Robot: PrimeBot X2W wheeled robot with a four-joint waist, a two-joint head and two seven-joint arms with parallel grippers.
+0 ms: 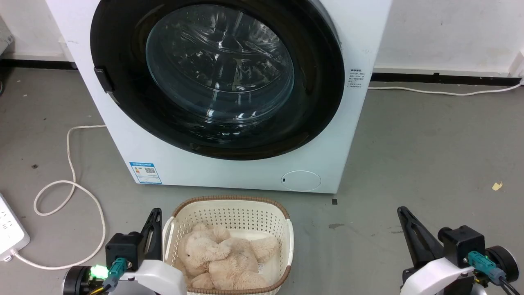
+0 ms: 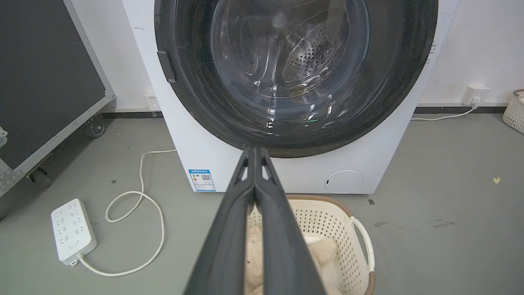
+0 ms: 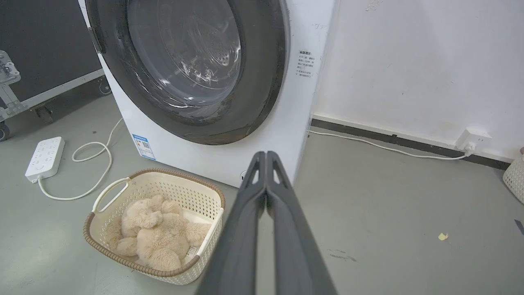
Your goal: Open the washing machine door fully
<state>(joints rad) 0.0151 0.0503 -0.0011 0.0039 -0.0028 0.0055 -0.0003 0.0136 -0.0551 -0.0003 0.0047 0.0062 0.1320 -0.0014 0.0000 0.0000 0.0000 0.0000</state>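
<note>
- Stage: I judged the task not yet begun. The washing machine door (image 1: pixel 217 78) lay shut, flush in the front of the washing machine (image 1: pixel 229 174), straight ahead of me and above the laundry basket (image 1: pixel 229 199).
- Grippers: my left gripper (image 1: pixel 155 213) and right gripper (image 1: pixel 402 211) were held level above the floor, well apart from the door. Each had its two fingers pressed together on nothing.
- Next move: I reckoned one gripper had to rise to the small dark tab (image 1: pixel 103 78) on the door's left rim, catch behind it and swing the door outward. I could not tell which side carried the hinge.
- Writing: a blue label (image 1: pixel 145 173) with a QR code sat at the front's lower left, and a block of small print (image 1: pixel 357 78) near its right edge. Neither was legible, and I could read no brand name.
</note>
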